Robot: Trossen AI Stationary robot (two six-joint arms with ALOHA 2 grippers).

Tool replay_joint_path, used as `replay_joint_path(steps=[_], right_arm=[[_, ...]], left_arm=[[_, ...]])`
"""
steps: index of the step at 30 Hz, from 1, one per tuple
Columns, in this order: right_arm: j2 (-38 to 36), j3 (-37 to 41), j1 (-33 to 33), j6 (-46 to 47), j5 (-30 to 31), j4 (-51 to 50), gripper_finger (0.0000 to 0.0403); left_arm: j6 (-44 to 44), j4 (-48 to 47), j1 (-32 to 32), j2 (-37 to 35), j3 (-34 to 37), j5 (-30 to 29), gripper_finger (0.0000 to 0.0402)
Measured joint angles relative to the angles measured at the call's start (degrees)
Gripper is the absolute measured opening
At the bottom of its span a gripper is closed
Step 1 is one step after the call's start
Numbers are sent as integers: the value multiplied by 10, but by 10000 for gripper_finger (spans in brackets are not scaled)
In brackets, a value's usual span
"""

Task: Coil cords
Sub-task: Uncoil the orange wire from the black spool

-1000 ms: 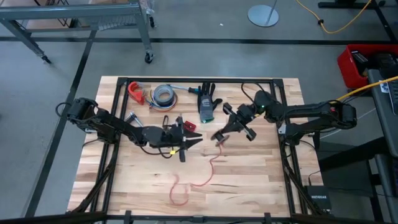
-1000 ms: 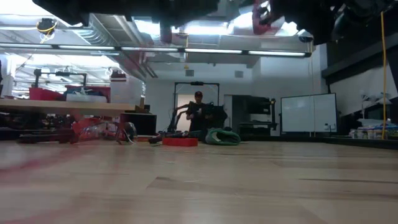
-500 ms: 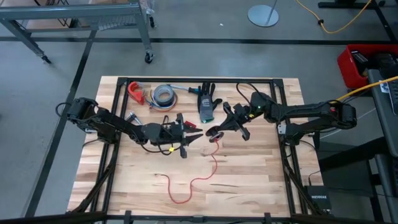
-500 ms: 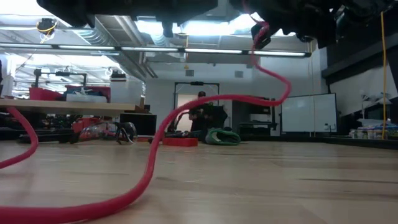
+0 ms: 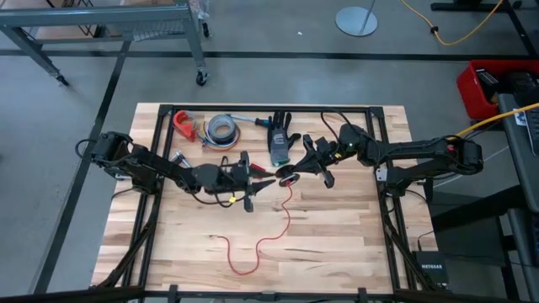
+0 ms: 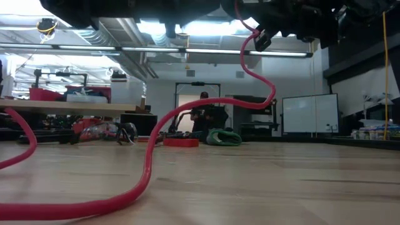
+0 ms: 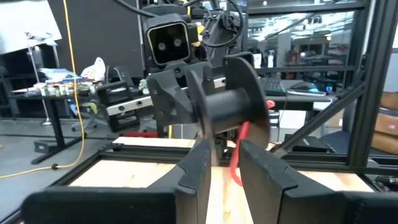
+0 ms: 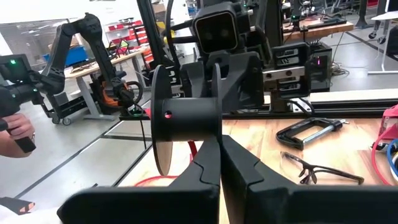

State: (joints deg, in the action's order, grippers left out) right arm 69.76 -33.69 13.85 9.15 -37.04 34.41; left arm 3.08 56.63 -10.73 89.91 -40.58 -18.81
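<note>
**Beside the glove's cuff, both grippers meet at one spool**

Just off the cuff end of the glove (image 5: 280,141), on the wooden table (image 5: 354,244), a black spool (image 5: 288,177) hangs above the boards between the two arms. The right gripper (image 5: 296,172) reaches it from the glove's right side. In the right wrist view its fingers (image 8: 205,163) are pressed nearly together under the spool's barrel, clamped on the thin edge of a flange. The left gripper (image 5: 263,179) comes in from the glove's left side, its tip just beside the spool. The left wrist view shows the spool close ahead, but whether this gripper is clenched or released cannot be told.

The red cord (image 5: 285,220) hangs from the spool. It runs away from the glove toward the table's near edge, bends left and ends in a loose curl lying flat on the wood, well apart from the glove. From table height it rises off the boards in a long arc, dips, then climbs to the spool at the grippers. A short red length shows just below the spool in the left wrist view.

Left of the glove, near its fingertips, lies a grey tape roll (image 5: 222,128). A red clamp (image 5: 183,124) lies farther left. Neither touches the cord. A person (image 6: 201,112) stands in the room far behind the table.
</note>
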Motion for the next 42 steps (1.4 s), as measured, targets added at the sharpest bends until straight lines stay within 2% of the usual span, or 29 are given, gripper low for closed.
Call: replay_joint_path(steps=[24,42], right_arm=[[0,0,0,0,1,2,1],[-17,0,1,-5,70,60,1]], left_arm=[[-1,24,6,0,0,2,74],[13,20,7,0,0,-11,74]])
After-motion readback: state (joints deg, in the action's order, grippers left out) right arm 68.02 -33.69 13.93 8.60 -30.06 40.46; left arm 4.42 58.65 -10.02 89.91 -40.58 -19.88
